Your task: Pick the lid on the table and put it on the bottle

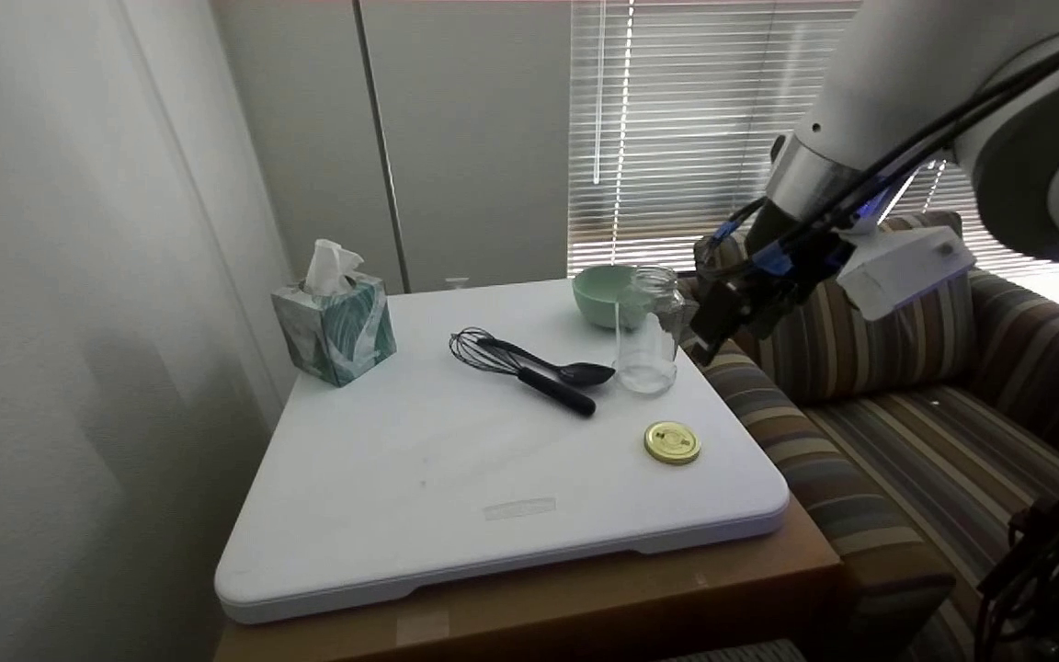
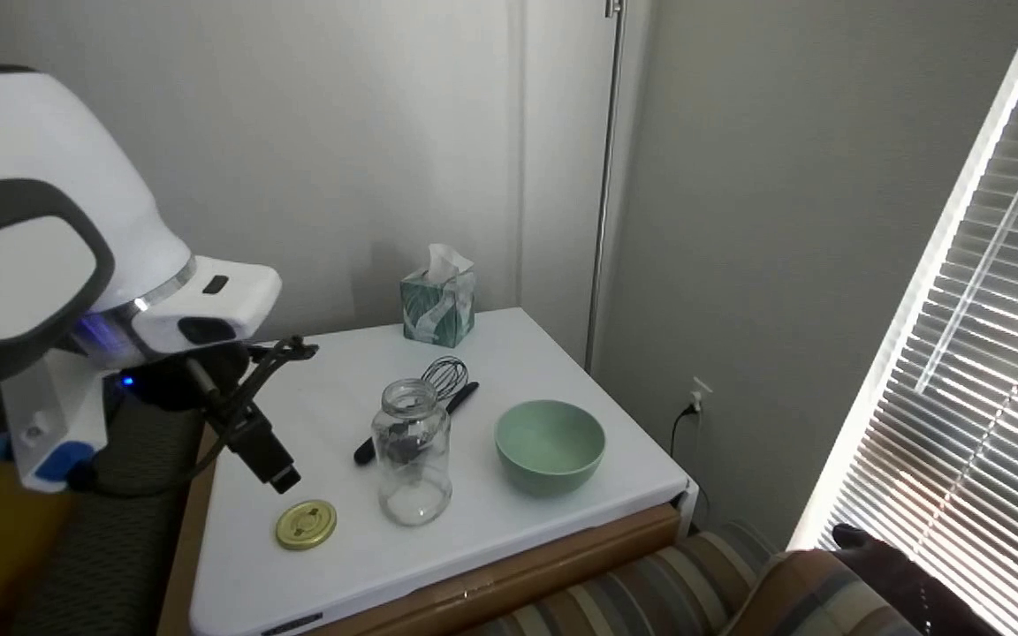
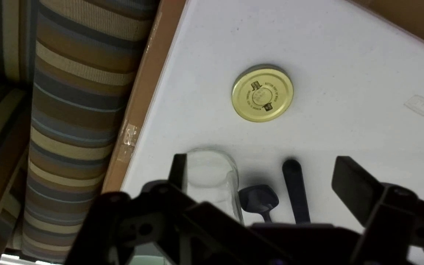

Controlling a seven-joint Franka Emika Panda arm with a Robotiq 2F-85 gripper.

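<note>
Wrist view shows the end effector (image 3: 263, 175) with its fingers spread wide and nothing held between them, as suits a grasp not yet made; the lid (image 3: 262, 94) lies flat on the worktop (image 3: 337, 84), printed face up, so its closing side should already point down and it probably needs no turning; bare surface all round leaves room for the fingers to pass its rim. Both exterior views show the bottle (image 2: 416, 468) upright near the lid, its mouth uncovered, which makes for a short carry; nothing visibly braces it, so an off-centre press could slide or tip it. Black whisk (image 1: 552, 390) and spoon (image 1: 585, 373) lie just beside the bottle and the pale green bowl (image 2: 550, 446) stands near it; these, with the tissue box (image 1: 341, 326) well apart, seem to have no part in the job; the end effector hangs tilted, apart from the lid, and likely has to line up over it next.
</note>
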